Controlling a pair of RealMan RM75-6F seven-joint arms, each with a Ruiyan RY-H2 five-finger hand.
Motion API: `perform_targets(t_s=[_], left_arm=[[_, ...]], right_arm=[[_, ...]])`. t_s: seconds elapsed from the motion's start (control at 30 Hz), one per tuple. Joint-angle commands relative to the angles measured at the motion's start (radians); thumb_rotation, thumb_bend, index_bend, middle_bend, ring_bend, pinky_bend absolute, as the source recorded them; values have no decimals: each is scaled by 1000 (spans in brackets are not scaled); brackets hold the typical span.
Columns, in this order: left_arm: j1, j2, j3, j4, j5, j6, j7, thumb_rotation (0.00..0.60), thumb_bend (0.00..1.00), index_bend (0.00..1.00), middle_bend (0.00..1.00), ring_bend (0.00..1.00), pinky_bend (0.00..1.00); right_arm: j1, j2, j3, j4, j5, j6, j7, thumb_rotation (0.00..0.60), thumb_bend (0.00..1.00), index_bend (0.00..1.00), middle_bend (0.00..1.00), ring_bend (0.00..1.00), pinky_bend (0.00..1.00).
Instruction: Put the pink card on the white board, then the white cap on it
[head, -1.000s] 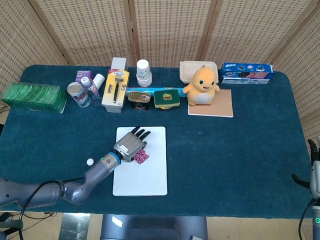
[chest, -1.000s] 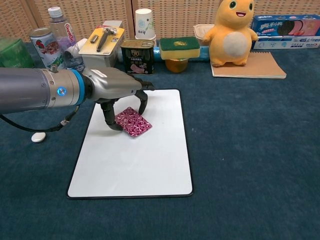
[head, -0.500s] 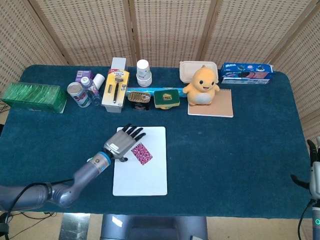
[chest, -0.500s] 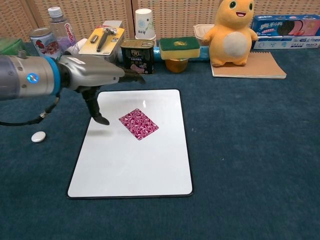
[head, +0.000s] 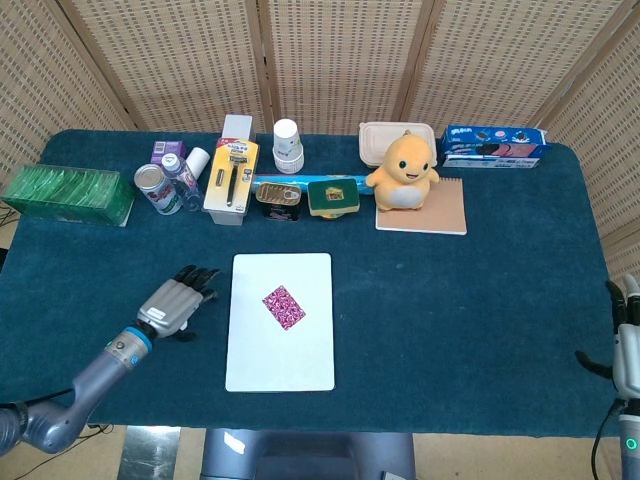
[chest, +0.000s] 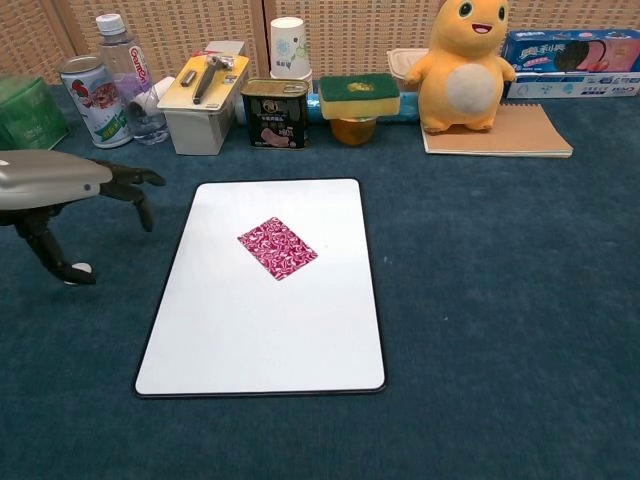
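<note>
Pink card (chest: 277, 248), patterned, lying flat and turned at an angle on the upper middle of the white board (chest: 220, 340); nothing on top of it. White board flat on the blue tablecloth (chest: 500, 300), near the front edge of the table.

White cap (chest: 79, 268) mostly hidden: only a small pale sliver showing on the cloth left of the board, beneath a fingertip of the left hand (chest: 70, 190). Barely visible in the head view, mostly covered there by the left hand (head: 178, 303). Left hand hovering over the cloth just left of the board, fingers spread and bent downward, holding nothing; contact with the cap cannot be told. In the chest view, cut off by the left edge.

Right hand (head: 626, 335) only partly visible at the far right edge of the head view, well away from the board; fingers seemingly apart, nothing held.

Along the back of the table, well clear of the board: green box (head: 68, 194), can (head: 155, 188), water bottle (chest: 122, 70), razor pack (head: 232, 178), paper cup (head: 288, 146), tin (chest: 277, 113), sponge on a jar (chest: 357, 108), yellow plush toy (head: 404, 172) sitting on a brown notebook (head: 440, 212), white lidded container (head: 380, 135) behind it, blue biscuit box (head: 492, 146). Labels too small to read.
</note>
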Motion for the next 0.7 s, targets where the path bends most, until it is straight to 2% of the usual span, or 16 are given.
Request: perform_targets(t_s=[0.03, 0.17, 0.7], left_arm=[[30, 4, 12, 20, 39, 25, -41, 600, 162, 329, 0, 0, 9], [60, 6, 15, 28, 68, 44, -59, 600, 164, 332, 0, 0, 9], [130, -50, -9, 116, 68, 55, -80, 600, 174, 370, 0, 0, 9]], right_arm=[[-3, 3, -2, -4, -6, 5, 5, 599, 0, 56, 0, 0, 0], [-6, 11, -2, -9, -9, 6, 18, 599, 0, 56, 0, 0, 0], [-4, 19, -7, -15, -13, -5, 30, 600, 0, 56, 0, 0, 0]])
